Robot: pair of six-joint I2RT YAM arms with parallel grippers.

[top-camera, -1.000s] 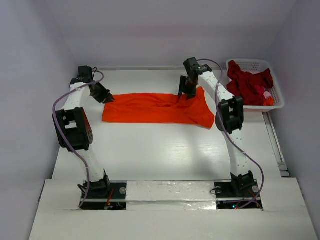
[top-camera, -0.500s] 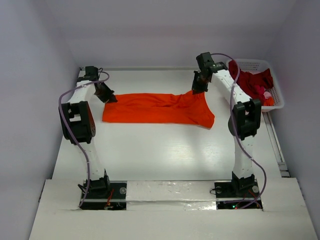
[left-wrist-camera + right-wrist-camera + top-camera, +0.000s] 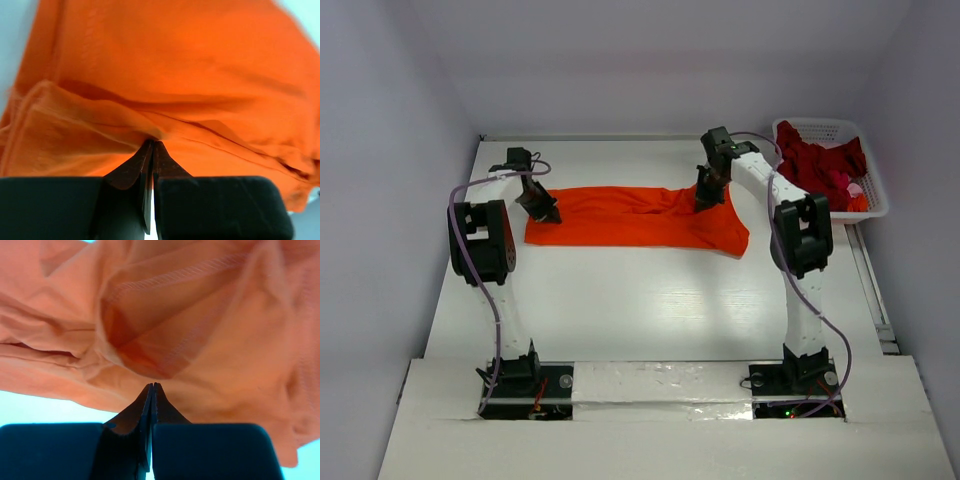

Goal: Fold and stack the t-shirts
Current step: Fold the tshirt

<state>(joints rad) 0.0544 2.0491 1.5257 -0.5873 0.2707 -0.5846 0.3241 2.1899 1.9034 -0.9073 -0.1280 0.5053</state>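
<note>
Count from where I stand: orange t-shirt [image 3: 630, 218] x1. Table [image 3: 650, 300] x1. White basket [image 3: 825, 126] x1. Dark red shirts [image 3: 815, 165]: one tangled heap, can't split it into a number. Small pink patch [image 3: 842, 181] in that heap x1. Arms x2, one gripper each: left gripper [image 3: 542, 208], right gripper [image 3: 708, 195].
</note>
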